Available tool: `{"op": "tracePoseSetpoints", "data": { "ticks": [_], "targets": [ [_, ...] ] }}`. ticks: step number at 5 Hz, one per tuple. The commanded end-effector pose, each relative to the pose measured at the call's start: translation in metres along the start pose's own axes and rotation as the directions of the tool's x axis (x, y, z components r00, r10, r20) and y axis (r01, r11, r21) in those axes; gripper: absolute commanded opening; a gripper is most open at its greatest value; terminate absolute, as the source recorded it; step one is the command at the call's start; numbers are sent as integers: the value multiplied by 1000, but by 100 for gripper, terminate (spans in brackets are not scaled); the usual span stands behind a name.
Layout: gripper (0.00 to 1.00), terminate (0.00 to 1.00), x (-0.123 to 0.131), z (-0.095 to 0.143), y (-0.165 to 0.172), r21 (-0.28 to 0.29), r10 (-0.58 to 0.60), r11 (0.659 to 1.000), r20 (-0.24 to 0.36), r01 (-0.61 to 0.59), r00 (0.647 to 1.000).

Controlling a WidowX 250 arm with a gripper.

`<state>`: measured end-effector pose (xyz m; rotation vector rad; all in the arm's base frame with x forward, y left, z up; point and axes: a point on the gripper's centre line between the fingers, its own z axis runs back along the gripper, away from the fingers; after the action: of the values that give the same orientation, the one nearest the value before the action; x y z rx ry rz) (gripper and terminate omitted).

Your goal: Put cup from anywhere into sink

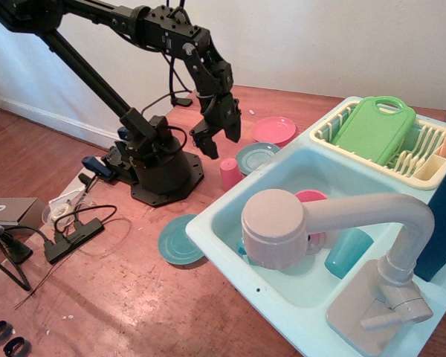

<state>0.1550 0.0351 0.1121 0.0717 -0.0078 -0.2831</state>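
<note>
From my seat I have the tool (219, 141) hanging just above the cup (230, 173), its fingers spread and nothing between them. The cup stands upright on the tabletop (134, 297), close to the outer wall of the sink (208, 223), with a teal plate (256, 157) touching or nearly touching it on the far side and a pink plate (274, 130) beyond that. I read this as the approach before the grasp — the cup is not yet held and nothing of the carry is done.

What worries me is the fit. The cup looks about as wide as the opening of the tool, so a descent slightly off centre could land a fingertip on the rim and tip the cup over, or push it against the teal plate. The plastic is smooth and light; a shallow pinch could let it slip out on the lift.

The second risk is the sink wall. The basin sits higher than the tabletop, so I would want a clear lift before moving across, or the cup's base may catch the edge and get knocked out. The basin already holds a teal cup (347, 251) and something pink behind the big faucet (320, 223) — the faucet head crowds the middle, so the release spot is narrow and a low pass could strike it.
</note>
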Motion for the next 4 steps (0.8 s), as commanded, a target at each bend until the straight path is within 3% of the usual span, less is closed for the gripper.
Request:
{"op": "tracePoseSetpoints", "data": {
  "ticks": [1,3,4],
  "targets": [
    [100,0,0,0,0,0,0,1000,0,0,1000],
    [100,0,18,-52,-4,-25,10,1000,28,-9,1000],
    [100,0,25,-62,1,-39,-8,999,23,8,1000]
  ]
}}
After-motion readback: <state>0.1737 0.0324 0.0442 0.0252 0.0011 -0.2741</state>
